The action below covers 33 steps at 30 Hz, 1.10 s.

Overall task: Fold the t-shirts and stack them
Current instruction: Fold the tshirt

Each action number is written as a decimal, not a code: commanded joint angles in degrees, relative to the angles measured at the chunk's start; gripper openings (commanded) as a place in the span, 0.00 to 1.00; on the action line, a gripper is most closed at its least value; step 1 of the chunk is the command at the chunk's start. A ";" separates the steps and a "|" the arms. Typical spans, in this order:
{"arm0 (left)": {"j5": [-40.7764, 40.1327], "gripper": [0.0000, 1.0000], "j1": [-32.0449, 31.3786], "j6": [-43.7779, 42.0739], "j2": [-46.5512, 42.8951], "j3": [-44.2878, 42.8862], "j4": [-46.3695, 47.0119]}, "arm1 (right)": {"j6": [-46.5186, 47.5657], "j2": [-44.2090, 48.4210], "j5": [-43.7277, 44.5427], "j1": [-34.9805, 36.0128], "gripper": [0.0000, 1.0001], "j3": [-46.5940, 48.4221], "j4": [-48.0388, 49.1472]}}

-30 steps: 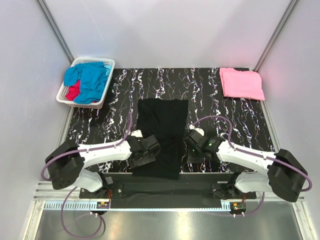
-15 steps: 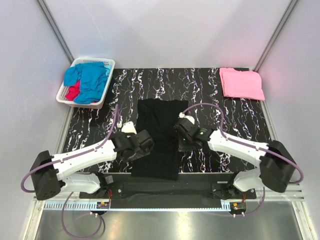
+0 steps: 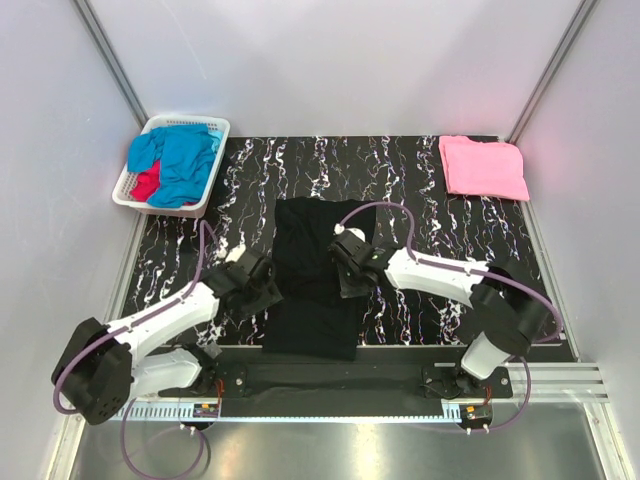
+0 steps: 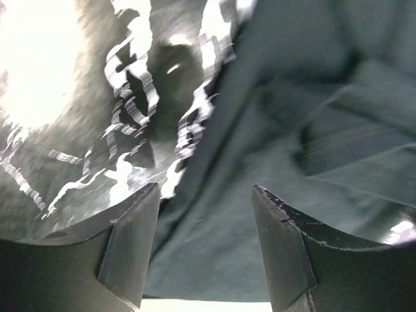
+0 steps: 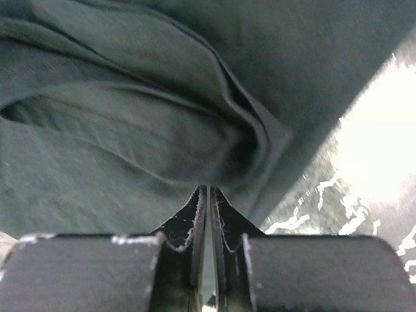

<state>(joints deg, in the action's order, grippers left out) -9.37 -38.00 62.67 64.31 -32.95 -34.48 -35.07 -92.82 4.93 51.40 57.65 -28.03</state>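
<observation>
**Black shirt between both arms, part of it out of sight**

In the top view the right arm's wrist covers part of the right edge of the black t-shirt point(image 3: 315, 322). The cloth lies flat on the marbled table point(image 3: 450, 245), between the two arms. Its near hem reaches the table's front edge, and the dark cloth on the dark top makes folds hard to read there.

The right wrist view is filled almost wholly by bunched, dark greenish-looking cloth. Only a bright, washed-out strip of table shows at the right. The right gripper point(image 5: 208, 190) is clenched. Creases in the shirt run straight to its tips, but it is closed on nothing, above the shirt.

The left gripper point(image 4: 205, 187) is spread wide, with nothing held between its fingers point(image 4: 133, 247). It straddles the shirt's left edge, with table under one finger and cloth under the other. Glare burns out the upper left corner of that view, and the picture is blurred.

At the far left corner stands a white basket point(image 3: 215, 150) on the table. It holds a blue t-shirt point(image 3: 185, 155) heaped over a red t-shirt point(image 3: 147, 185), of which only a small patch shows. A pink t-shirt point(image 3: 484, 167) lies folded at the far right corner, well apart from both arms.
</observation>
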 commanded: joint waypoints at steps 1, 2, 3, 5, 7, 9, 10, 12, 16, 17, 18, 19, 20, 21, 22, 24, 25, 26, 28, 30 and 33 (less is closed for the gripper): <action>4.53 0.63 1.78 -7.12 0.98 -4.92 7.23 | 2.19 -2.53 0.52 0.55 0.12 3.61 3.25; 4.97 0.63 2.57 -8.26 1.95 -5.63 7.15 | 2.29 -3.15 0.52 0.55 0.12 3.96 3.68; 5.23 0.63 2.93 -8.71 2.74 -6.85 7.41 | 2.29 -3.86 0.78 0.46 0.11 4.83 3.95; 6.64 0.63 3.89 -9.67 5.03 -7.74 8.80 | 2.64 -5.79 1.13 0.55 0.11 6.06 4.39; 8.56 0.63 4.60 -9.94 6.26 -8.18 9.95 | 3.07 -7.46 1.40 0.46 0.11 6.95 4.74; 9.01 0.63 6.00 -10.47 8.37 -8.53 11.71 | 3.34 -8.78 1.84 0.37 0.11 8.35 4.92; 11.36 0.63 6.44 -10.64 9.85 -8.62 12.15 | 3.69 -9.83 2.01 0.28 0.11 8.79 4.92; 13.49 0.63 8.11 -11.08 10.74 -7.84 14.96 | 3.87 -10.28 2.80 -0.15 0.11 9.93 4.92; 18.84 0.63 10.57 -11.87 13.11 -7.13 19.70 | 4.74 -9.23 4.12 -1.65 0.12 11.17 4.92; 20.34 0.63 11.36 -11.87 14.42 -7.30 21.11 | 4.66 -9.05 4.30 -2.43 0.12 11.43 5.00; 20.35 0.63 11.72 -11.79 15.04 -7.39 21.64 | 4.83 -8.88 4.39 -2.96 0.13 11.61 4.92; 21.40 0.63 11.98 -11.87 15.66 -7.65 22.00 | 5.10 -8.70 4.65 -3.40 0.13 11.70 4.83; 21.84 0.63 12.33 -11.70 16.36 -7.83 22.52 | 5.01 -8.44 5.00 -3.67 0.13 11.61 4.83; 22.02 0.63 12.42 -11.70 17.24 -8.27 22.79 | 5.18 -8.17 5.09 -4.46 0.14 11.61 4.92; 22.20 0.63 12.51 -11.52 17.77 -8.53 22.96 | 5.10 -8.17 5.26 -4.72 0.14 11.70 4.83; 22.29 0.63 12.51 -10.82 18.65 -9.23 23.49 | 5.10 -8.17 6.06 -5.34 0.14 11.70 4.92; 21.68 0.62 12.60 -10.38 19.52 -9.41 23.49 | 5.10 -8.78 6.32 -5.78 0.14 11.87 5.09; 21.24 0.61 12.60 -9.25 19.97 -9.67 23.49 | 4.84 -9.13 6.76 -5.87 0.14 11.87 5.09; 18.27 0.57 12.69 -7.49 20.32 -9.59 23.14 | 4.49 -9.92 7.89 -6.48 0.13 11.96 5.35; 16.06 0.54 12.69 -5.90 19.80 -9.07 24.37 | 4.40 -10.28 8.17 -6.75 0.13 11.26 7.02; 11.92 0.53 12.86 -5.46 18.83 -8.45 26.92 | 4.31 -11.15 7.99 -7.45 0.13 10.91 9.05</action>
<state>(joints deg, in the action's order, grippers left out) 7.40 -25.58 55.37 84.47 -40.45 -12.75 -30.89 -103.20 10.68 44.82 67.33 -22.72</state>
